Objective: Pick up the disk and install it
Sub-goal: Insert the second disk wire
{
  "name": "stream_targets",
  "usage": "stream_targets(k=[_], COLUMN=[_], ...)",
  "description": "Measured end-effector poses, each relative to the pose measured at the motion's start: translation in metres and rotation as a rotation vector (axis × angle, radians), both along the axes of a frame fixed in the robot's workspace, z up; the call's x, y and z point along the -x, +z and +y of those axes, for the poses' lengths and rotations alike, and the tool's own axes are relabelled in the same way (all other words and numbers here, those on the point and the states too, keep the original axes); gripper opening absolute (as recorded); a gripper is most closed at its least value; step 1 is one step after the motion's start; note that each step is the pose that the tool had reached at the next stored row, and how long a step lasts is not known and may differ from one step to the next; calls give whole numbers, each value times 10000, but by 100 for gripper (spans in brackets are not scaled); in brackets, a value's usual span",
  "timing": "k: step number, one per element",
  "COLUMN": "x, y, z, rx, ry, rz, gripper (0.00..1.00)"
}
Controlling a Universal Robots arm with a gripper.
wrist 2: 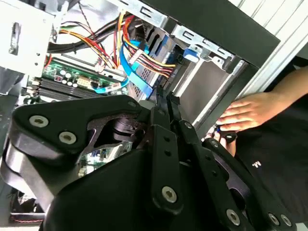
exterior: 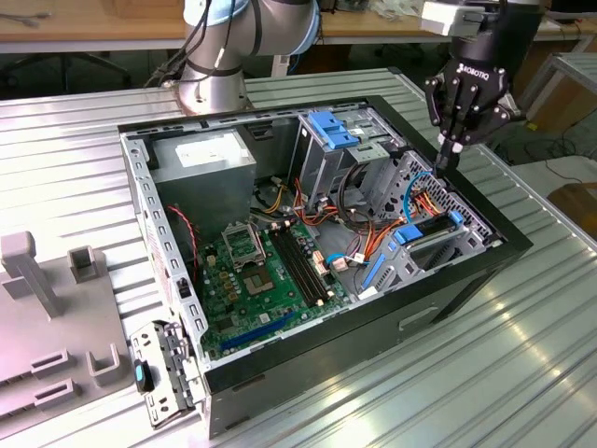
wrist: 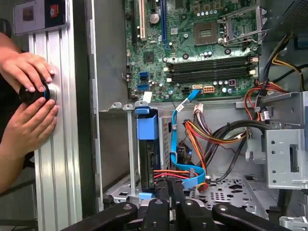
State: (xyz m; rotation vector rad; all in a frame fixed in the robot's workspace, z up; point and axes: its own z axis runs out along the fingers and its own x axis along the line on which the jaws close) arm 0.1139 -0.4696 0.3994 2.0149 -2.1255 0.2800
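Observation:
The disk [exterior: 431,237] sits in the drive bay at the exterior view's right side of the open computer case [exterior: 168,308], its blue rail ends showing. In the first wrist view the disk [wrist: 147,163] stands on edge in its slot under a blue carrier tab. My gripper [exterior: 444,157] hangs just above the case's edge, over the bay and apart from the disk. Its black fingers [wrist: 162,191] are pressed together with nothing between them. In the second wrist view the gripper [wrist 2: 163,103] points down at the bay and the cables.
Orange, red and blue cables [exterior: 424,191] crowd the space beside the bay. A grey power-supply box [exterior: 201,159], a cage with a blue top [exterior: 331,131] and the motherboard [exterior: 261,271] fill the case. A person's hands [wrist: 29,103] rest on a black knob outside the case wall.

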Motion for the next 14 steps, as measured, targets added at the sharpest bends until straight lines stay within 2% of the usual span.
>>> stream_targets(k=[1, 2, 3, 4, 5, 7, 10, 14], x=[-1, -1, -2, -3, -4, -6, -7, -7], y=[-74, -75, -82, -86, -88, -101, -157, -200], z=[75, 79, 82, 85, 92, 101, 127, 127], rx=[499, 563, 753, 845, 871, 875, 891, 1012], ry=[0, 0, -1, 0, 0, -1, 1, 1], rz=[0, 0, 0, 0, 0, 0, 0, -1], gripper=[18, 18, 18, 19, 25, 25, 25, 24])
